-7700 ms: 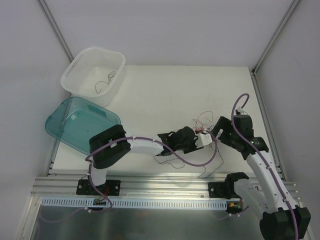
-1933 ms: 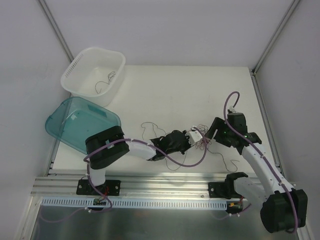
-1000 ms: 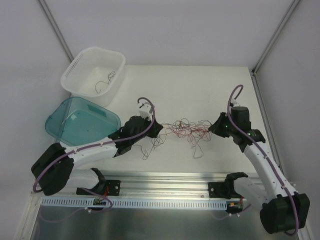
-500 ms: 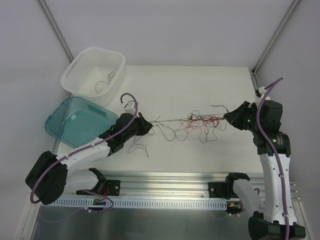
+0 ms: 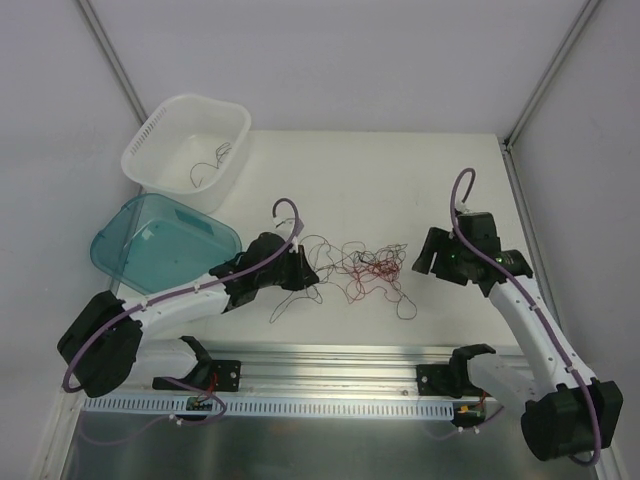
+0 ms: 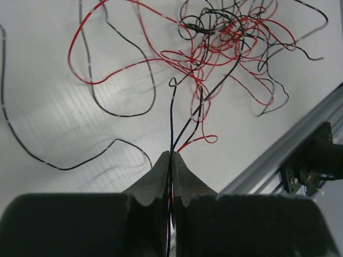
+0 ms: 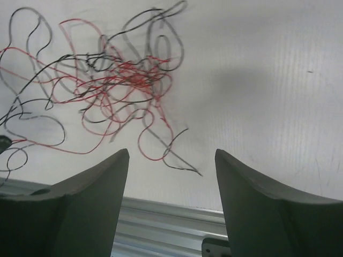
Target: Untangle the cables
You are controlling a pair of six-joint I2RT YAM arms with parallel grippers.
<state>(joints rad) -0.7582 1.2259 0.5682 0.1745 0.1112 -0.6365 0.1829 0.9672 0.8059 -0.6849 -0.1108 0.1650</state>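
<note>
The thin, curly red and black cables [image 5: 360, 268] lie as a loose tangle on the white surface [image 5: 400, 180], in the near middle of it, between the two arms; the strands are spread out in open loops rather than a tight ball, with the densest knot of red near the centre; single black strands trail off toward the near edge.

The left end effector [image 5: 303, 268] sits low at the left side of the tangle; in the left wrist view its two dark fingers [image 6: 161, 174] are pressed together, clamped on a few strands, black and red, that run straight out from between the tips [image 6: 171, 156] into the cables [image 6: 225, 48] beyond; the rest of the loops rest slack on the surface.

The right end effector [image 5: 432, 254] is just right of the tangle and apart from it; in the right wrist view its fingers stand wide apart [image 7: 171, 154] with nothing between them; the cables [image 7: 118, 80] lie ahead of it on the surface, none touching the fingers.

At the far left corner stands a white perforated plastic basket [image 5: 146, 138] with a few dark wires [image 5: 212, 160] in it; just nearer is a translucent teal plastic tub [image 5: 160, 250], open side up; the two are close together, well apart from the tangle.
</note>
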